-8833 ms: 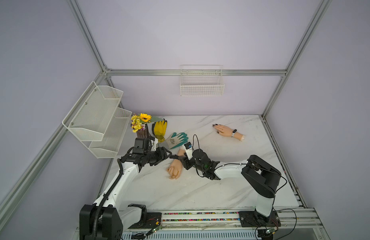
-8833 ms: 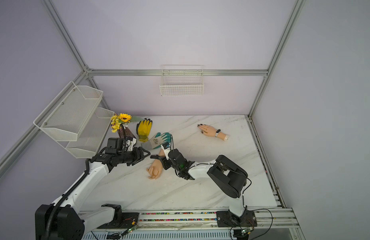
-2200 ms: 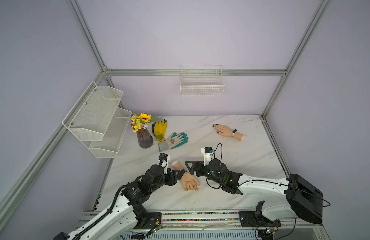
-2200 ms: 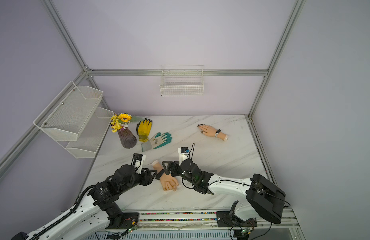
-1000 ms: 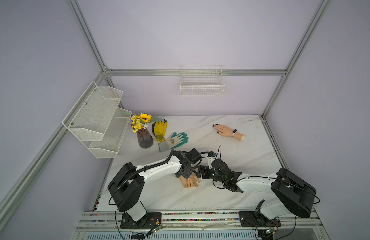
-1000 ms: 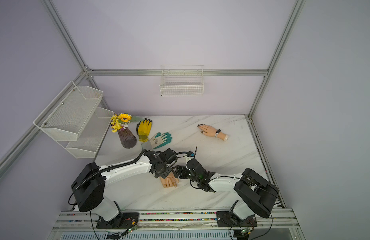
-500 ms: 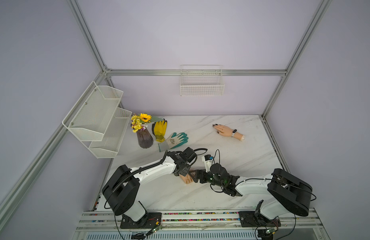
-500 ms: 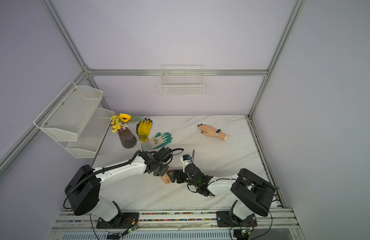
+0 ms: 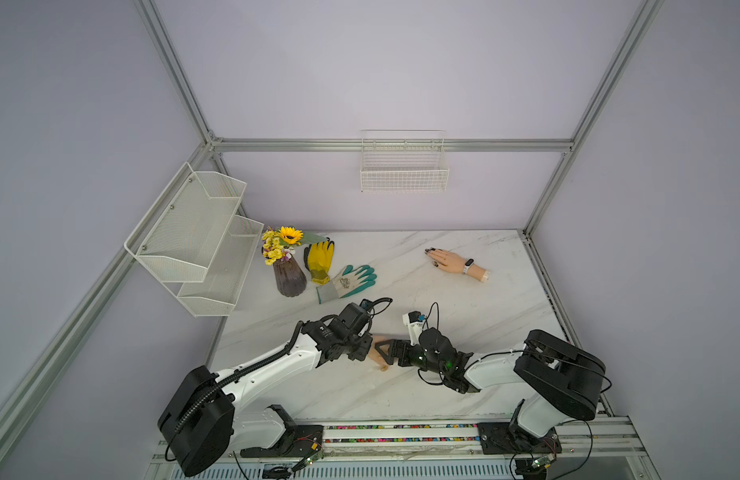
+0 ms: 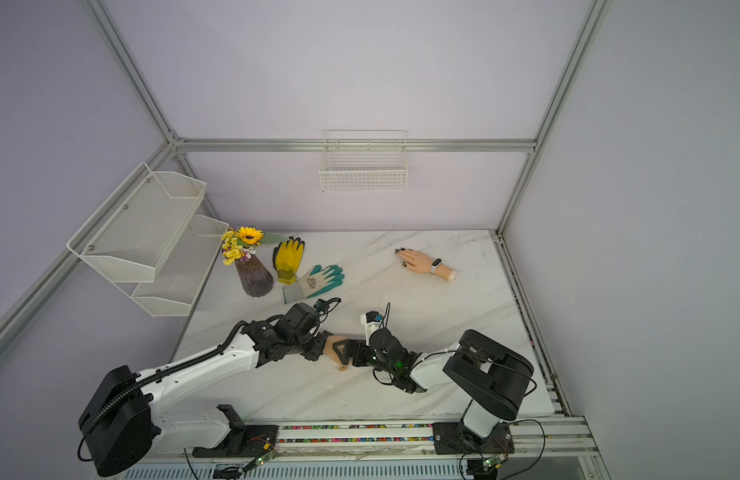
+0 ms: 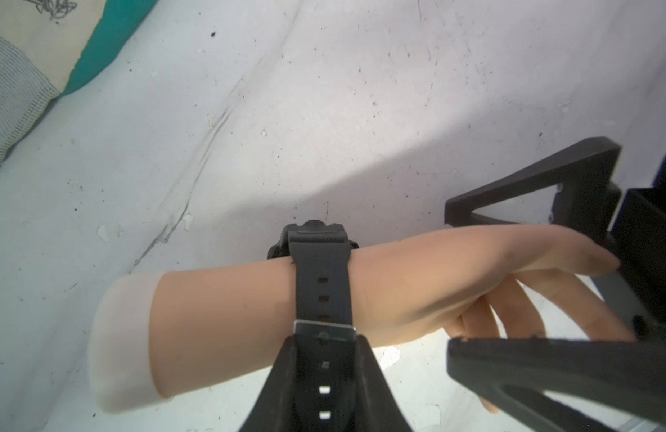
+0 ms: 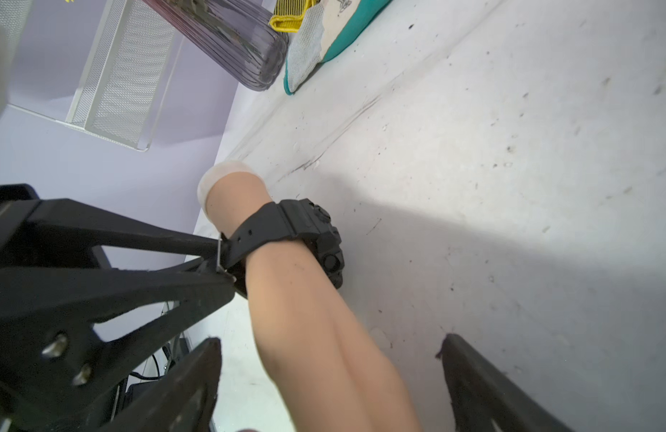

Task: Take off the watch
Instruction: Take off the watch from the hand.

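- Nearby, on the marble table (image 9: 464, 324), a mannequin hand (image 11: 230, 310) lay with a black watch (image 11: 322, 284) buckled around its wrist.
- Both grippers crowded that mannequin hand, so in both top views only a small patch of it showed between them (image 9: 376, 353) (image 10: 333, 347).
- The left gripper (image 11: 324, 348) reached in at the mannequin hand's wrist, its fingers pinched together on the watch strap at the metal buckle; the watch case sat on the far side of the wrist.
- The right gripper (image 12: 329, 344) came from the fingertip end, jaws spread wide, one on either side of the mannequin hand; whether they touched it could not be told.
- Beyond the mannequin hand, toward the back wall, lay a teal glove (image 9: 351, 280), then a yellow glove (image 9: 319, 259) beside a dark ribbed vase (image 9: 289, 278) holding a sunflower and small yellow flowers.
- Well apart from the mannequin hand, a second mannequin hand (image 9: 449, 262) lay palm down, wearing a white wristband.
- A two-tier mesh shelf (image 9: 198, 232) hung on the side wall and a wire basket (image 9: 403, 166) on the back wall.
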Controlling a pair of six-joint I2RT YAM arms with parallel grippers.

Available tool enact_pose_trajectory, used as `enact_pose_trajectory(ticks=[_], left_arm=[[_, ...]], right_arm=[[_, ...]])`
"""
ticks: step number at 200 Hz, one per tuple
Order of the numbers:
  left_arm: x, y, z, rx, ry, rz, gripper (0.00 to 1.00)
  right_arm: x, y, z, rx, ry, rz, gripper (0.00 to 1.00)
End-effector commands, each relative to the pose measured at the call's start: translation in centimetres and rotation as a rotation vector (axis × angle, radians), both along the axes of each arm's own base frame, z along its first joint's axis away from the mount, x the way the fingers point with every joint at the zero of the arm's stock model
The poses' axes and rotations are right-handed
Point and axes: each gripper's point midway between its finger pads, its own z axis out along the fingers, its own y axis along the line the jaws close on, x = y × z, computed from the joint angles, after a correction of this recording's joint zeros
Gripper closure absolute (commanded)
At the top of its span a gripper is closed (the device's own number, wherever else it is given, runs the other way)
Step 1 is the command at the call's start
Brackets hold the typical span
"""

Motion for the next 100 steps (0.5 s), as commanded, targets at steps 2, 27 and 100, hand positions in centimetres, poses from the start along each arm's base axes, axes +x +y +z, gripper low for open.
enact_pose_trajectory(ticks=[2,27,100], left_arm=[[1.2,-3.2,3.8,-0.185,-0.12,-0.066,0.97],[1.2,-3.2,3.1,-0.181,-0.117,-0.068,0.97],[1.8,-1.7,2.2,-0.121,-0.113,0.025,0.8]], right_arm=[[0.1,1.8,-0.2,0.013,-0.01,0.075,0.15],[0.2,1.9,-0.9,0.014,0.001,0.069,0.34],[1.1,0.4,-2.4,-0.066,0.042,-0.031,0.55]])
